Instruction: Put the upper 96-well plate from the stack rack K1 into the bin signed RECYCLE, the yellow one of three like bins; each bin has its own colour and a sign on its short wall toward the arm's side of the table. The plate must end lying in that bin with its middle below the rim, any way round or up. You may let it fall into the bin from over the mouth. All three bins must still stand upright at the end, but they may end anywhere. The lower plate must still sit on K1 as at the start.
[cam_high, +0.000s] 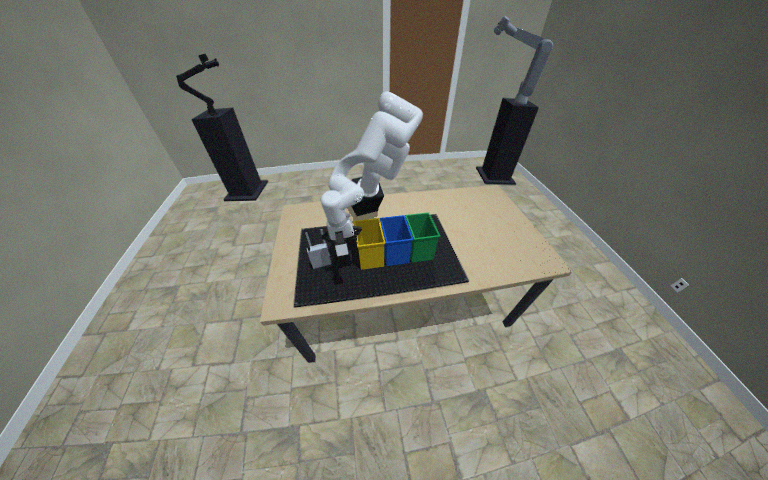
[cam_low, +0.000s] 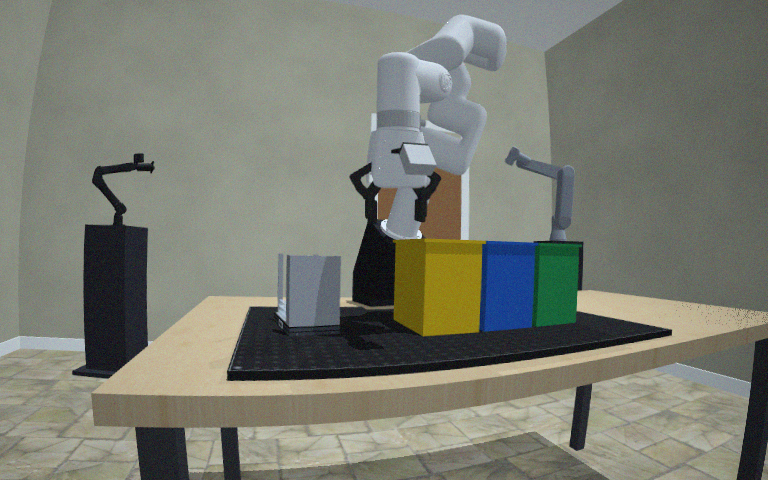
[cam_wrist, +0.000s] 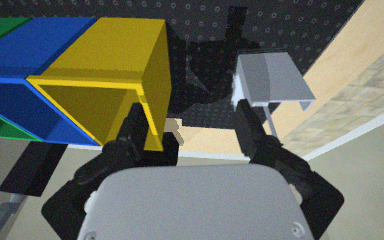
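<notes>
Your claw (cam_low: 394, 203) stands fully apart and holds nothing; you can see both dark fingers spread wide in the wrist view, with only mat and table edge between them. It hangs above the table, over the gap between the yellow bin (cam_low: 437, 285) and the rack (cam_low: 308, 289), higher than the bin's rim. From the wrist, one finger overlaps the yellow bin's near corner, and the other overlaps the rack's lower edge; you cannot tell from that view whether either touches.

The rack stands upright on the black mat (cam_low: 441, 353), well apart from the yellow bin. Its grey shell hides the shelves in the exterior view, so you cannot make out the plates there. A white patch (cam_wrist: 236, 91) shows at the rack's side in the wrist view; whether that is a plate cannot be told.

The yellow bin (cam_high: 370, 244), blue bin (cam_high: 395, 240) and green bin (cam_high: 423, 236) stand upright in a row, side walls touching. What shows of the yellow bin's inside (cam_wrist: 95, 107) is bare wall; no signs are legible.

The white arm (cam_high: 373, 152) bends down from its dark base (cam_low: 373, 266) behind the bins. Two smaller arms on black pedestals (cam_high: 229, 152) stand on the floor beyond the table (cam_high: 498, 226).
</notes>
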